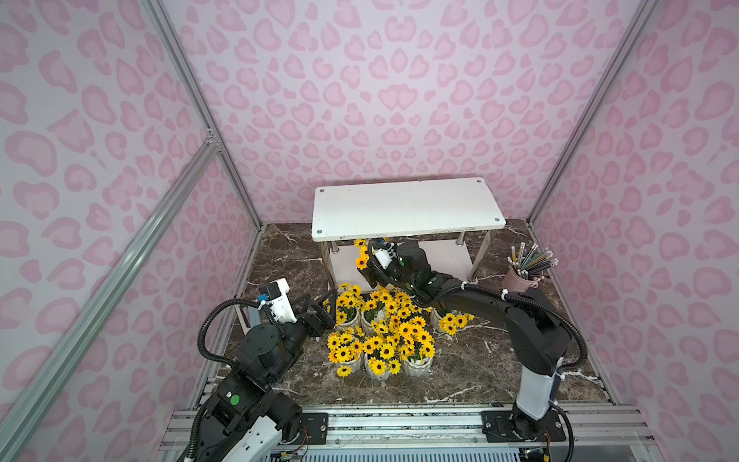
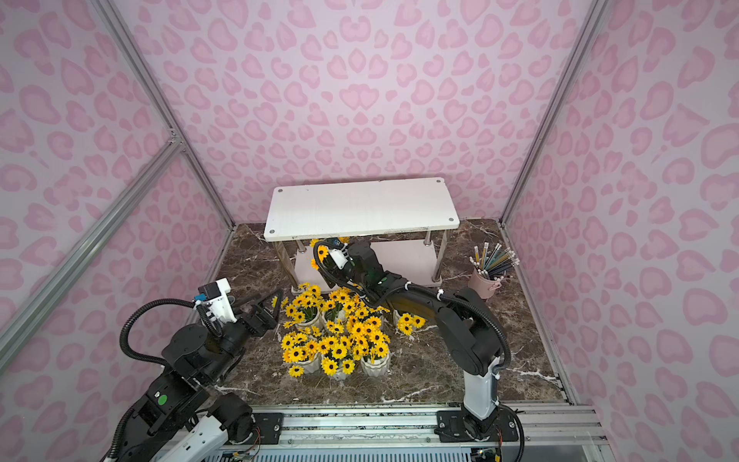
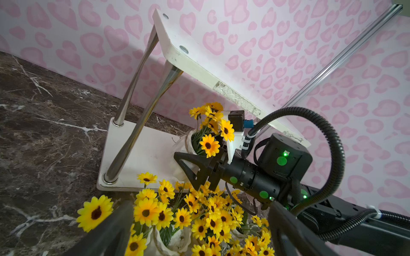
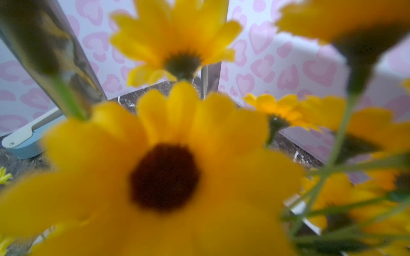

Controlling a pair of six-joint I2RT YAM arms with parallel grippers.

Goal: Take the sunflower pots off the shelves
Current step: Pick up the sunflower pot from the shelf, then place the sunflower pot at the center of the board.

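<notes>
I see one sunflower pot [image 3: 180,143] on the lower tier [image 3: 142,155] of the shelves [image 1: 404,208], between my right jaws, spread wide either side of it, while my left jaws gape empty beside the other pots [image 1: 380,336] grouped on the worktop [image 1: 484,360].

Marble table [image 1: 480,360] bearing shelves [image 1: 404,208], sunflower pots [image 1: 384,332]
</notes>
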